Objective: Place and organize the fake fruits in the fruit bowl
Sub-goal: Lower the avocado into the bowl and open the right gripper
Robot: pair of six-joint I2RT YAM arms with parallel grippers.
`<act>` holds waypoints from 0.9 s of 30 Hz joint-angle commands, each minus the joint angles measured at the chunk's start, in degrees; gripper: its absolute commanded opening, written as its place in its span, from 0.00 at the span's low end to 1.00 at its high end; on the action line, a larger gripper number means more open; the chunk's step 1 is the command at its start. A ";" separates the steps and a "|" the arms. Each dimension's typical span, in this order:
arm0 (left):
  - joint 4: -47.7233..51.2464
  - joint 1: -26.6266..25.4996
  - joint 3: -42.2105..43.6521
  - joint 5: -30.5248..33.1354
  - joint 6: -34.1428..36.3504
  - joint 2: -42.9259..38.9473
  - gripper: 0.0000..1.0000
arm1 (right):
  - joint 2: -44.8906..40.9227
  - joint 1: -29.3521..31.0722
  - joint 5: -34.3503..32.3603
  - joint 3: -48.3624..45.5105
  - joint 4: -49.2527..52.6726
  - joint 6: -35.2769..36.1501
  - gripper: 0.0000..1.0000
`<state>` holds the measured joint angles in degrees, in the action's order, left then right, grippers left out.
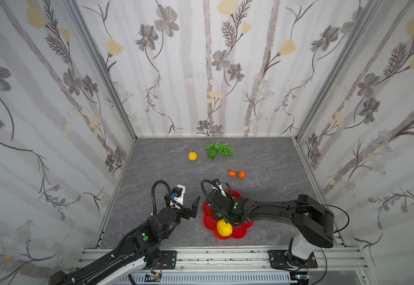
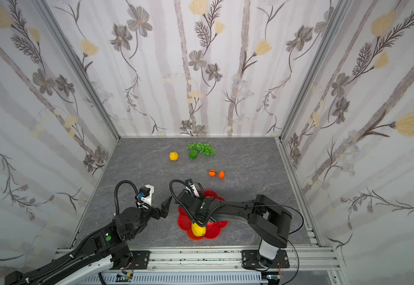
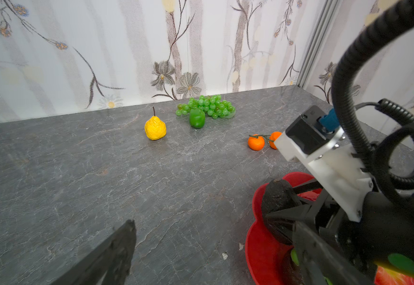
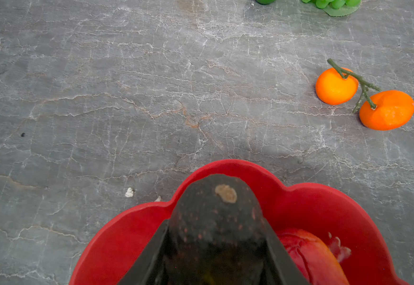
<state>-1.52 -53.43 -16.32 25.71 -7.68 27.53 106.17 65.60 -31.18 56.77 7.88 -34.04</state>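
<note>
Likely avocado (image 4: 216, 209) in right end effector (image 4: 217, 225)

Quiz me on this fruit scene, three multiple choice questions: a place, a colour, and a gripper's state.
1. Where do the two oranges lie relative to the red bowl?
A. inside it
B. on the table beyond it
C. balanced on its rim

2. What colour is the fruit held by the right gripper?
A. yellow
B. orange
C. dark, nearly black

3. How is the left gripper?
A. open and empty
B. shut on a fruit
C. hidden from every view

Answers: B, they rest on bare table past the rim; C, a dark avocado sits in its grip; A, its jaws stand apart with nothing between.
</note>
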 commanded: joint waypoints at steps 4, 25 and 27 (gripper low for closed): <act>-0.42 0.13 0.34 0.93 0.03 -0.94 1.00 | 0.35 0.13 0.68 -0.17 -1.25 -0.78 0.39; -0.46 0.22 0.88 1.09 0.70 -2.12 1.00 | -1.03 0.65 0.69 -1.67 0.44 -1.43 0.48; -0.49 0.17 0.95 1.11 0.66 -2.22 1.00 | -1.10 0.65 0.68 -1.67 0.34 -1.49 0.50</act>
<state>-1.48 -53.32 -15.62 25.71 -7.51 25.47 105.67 66.22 -29.91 55.11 8.38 -34.92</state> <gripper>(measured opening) 0.997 0.493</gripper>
